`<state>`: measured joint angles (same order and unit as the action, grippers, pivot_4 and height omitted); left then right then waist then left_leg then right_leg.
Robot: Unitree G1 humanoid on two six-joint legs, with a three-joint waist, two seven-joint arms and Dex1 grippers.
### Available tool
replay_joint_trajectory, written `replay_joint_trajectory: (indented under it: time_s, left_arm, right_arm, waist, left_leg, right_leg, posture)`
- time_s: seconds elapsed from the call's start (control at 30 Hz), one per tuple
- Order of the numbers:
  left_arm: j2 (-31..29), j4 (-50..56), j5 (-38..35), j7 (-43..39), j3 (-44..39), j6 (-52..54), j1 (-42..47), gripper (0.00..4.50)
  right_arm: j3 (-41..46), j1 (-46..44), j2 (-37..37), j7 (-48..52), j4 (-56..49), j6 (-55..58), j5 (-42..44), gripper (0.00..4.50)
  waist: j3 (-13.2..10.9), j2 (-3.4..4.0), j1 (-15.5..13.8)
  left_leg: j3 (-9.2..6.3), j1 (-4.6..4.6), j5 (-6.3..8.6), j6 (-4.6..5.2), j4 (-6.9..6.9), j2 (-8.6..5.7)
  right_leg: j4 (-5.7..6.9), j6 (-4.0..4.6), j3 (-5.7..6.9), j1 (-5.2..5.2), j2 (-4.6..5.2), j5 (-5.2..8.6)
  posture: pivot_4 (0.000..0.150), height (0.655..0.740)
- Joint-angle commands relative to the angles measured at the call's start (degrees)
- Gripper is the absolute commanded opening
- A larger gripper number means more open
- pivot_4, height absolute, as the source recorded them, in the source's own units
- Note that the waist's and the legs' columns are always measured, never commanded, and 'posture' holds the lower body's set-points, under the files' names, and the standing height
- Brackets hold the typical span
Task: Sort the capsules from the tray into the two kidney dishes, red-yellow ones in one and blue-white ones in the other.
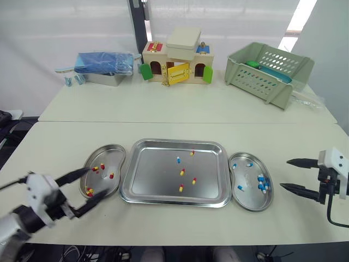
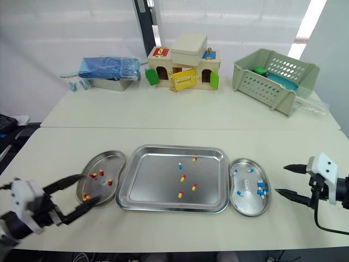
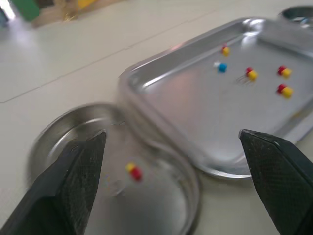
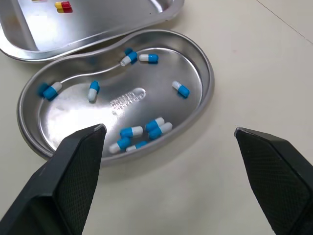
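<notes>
A steel tray (image 1: 158, 180) lies mid-table holding one blue-white capsule (image 1: 178, 160) and several red-yellow capsules (image 1: 182, 172). Left of it, a kidney dish (image 1: 112, 155) holds several red-yellow capsules (image 1: 102, 167). On the right, another kidney dish (image 1: 248, 195) holds several blue-white capsules (image 1: 262, 183). My left gripper (image 1: 94, 184) is open and empty over the near edge of the left dish. To the right of the right dish, just above the table, my right gripper (image 1: 285, 173) is open and empty. The right wrist view shows that dish (image 4: 195, 58) close below the fingers.
Along the far side of the table stand a metal box with a blue bag (image 1: 103, 66), a toy house (image 1: 175, 63) and a green basket (image 1: 270, 71). A seam crosses the table behind the tray.
</notes>
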<state>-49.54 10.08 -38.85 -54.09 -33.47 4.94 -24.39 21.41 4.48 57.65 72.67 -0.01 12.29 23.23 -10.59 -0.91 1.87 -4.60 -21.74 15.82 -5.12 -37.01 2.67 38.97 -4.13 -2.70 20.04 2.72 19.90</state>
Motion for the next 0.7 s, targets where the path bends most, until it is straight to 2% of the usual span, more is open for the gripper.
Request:
replay_joint_trajectory:
  time_s: [0.03, 0.17, 0.3, 0.7]
  left_arm:
    - [-4.83, -7.35, -1.31, -1.84, -7.41, 5.07, 2.8, 4.5]
    - [-11.21, -20.14, 3.34, -6.82, -9.36, 4.96, 6.33, 4.5]
    - [-14.7, -30.64, 6.93, -10.61, -7.76, 2.04, 11.41, 4.5]
    - [-15.42, -43.92, 13.08, -16.66, -4.16, -4.84, 21.11, 4.5]
  right_arm:
    - [1.79, -0.93, 1.49, 2.23, 5.88, -4.79, -0.97, 4.45]
    - [1.08, -3.73, 2.35, 3.58, 12.8, -8.31, -2.29, 4.45]
    - [-0.09, -6.49, 2.68, 3.77, 16.71, -9.67, -3.29, 4.45]
    - [-0.3, -6.83, 2.24, 3.78, 16.76, -9.5, -3.53, 4.45]
  waist:
    - [-0.01, 0.02, 0.02]
    - [-0.04, 0.06, 0.14]
    - [-0.06, 0.13, 0.47]
    - [-0.06, 0.13, 0.72]
  left_leg:
    - [0.02, 0.0, 0.0, 0.0, 0.0, 0.0]
    - [0.05, 0.0, 0.0, 0.0, 0.02, 0.0]
    - [0.06, -0.01, 0.0, -0.01, 0.04, 0.0]
    - [0.08, -0.06, -0.01, -0.02, 0.04, 0.01]
  right_leg:
    - [0.0, 0.0, -0.01, 0.01, 0.0, 0.0]
    - [0.01, 0.0, -0.03, 0.05, 0.0, 0.0]
    - [0.03, 0.01, -0.04, 0.1, -0.01, 0.01]
    - [0.05, 0.02, -0.03, 0.14, 0.0, 0.02]
  posture:
    - [0.15, 0.74]
    - [0.15, 0.74]
    - [0.15, 0.74]
    - [0.15, 0.74]
